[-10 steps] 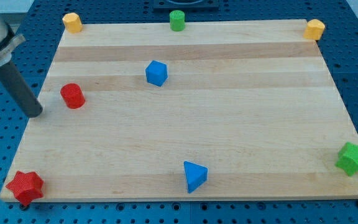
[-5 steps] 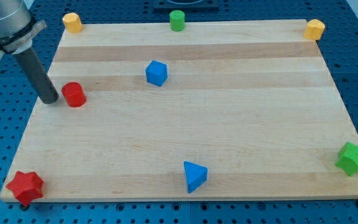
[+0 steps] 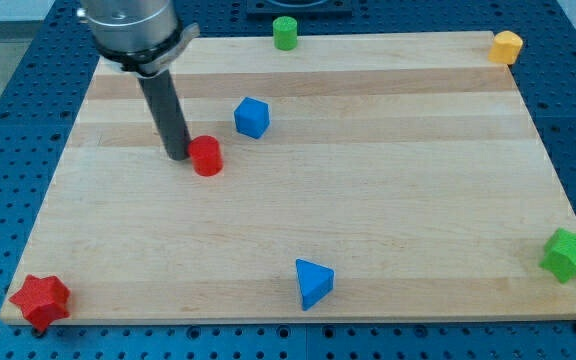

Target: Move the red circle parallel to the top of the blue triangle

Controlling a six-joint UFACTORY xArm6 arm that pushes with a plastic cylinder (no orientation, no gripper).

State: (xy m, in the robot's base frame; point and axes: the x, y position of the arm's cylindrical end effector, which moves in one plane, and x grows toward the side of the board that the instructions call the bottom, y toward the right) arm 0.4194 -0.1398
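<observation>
The red circle (image 3: 206, 157), a short red cylinder, lies on the wooden board (image 3: 388, 200) left of centre. My tip (image 3: 179, 156) touches its left side. The blue triangle (image 3: 313, 282) lies near the view's bottom edge of the board, right of and well below the red circle. The rod rises from the tip toward the view's top left and hides the board's top left corner.
A blue cube-like block (image 3: 252, 117) sits just up and right of the red circle. A green cylinder (image 3: 285, 32) is at the top edge, a yellow block (image 3: 506, 46) at the top right corner, a green star (image 3: 569, 254) at the lower right, a red star (image 3: 40, 300) at the bottom left corner.
My tip came from the board's left edge to the right, met the red circle and pushed it rightward. The rod now hides the yellow block at the top left corner.
</observation>
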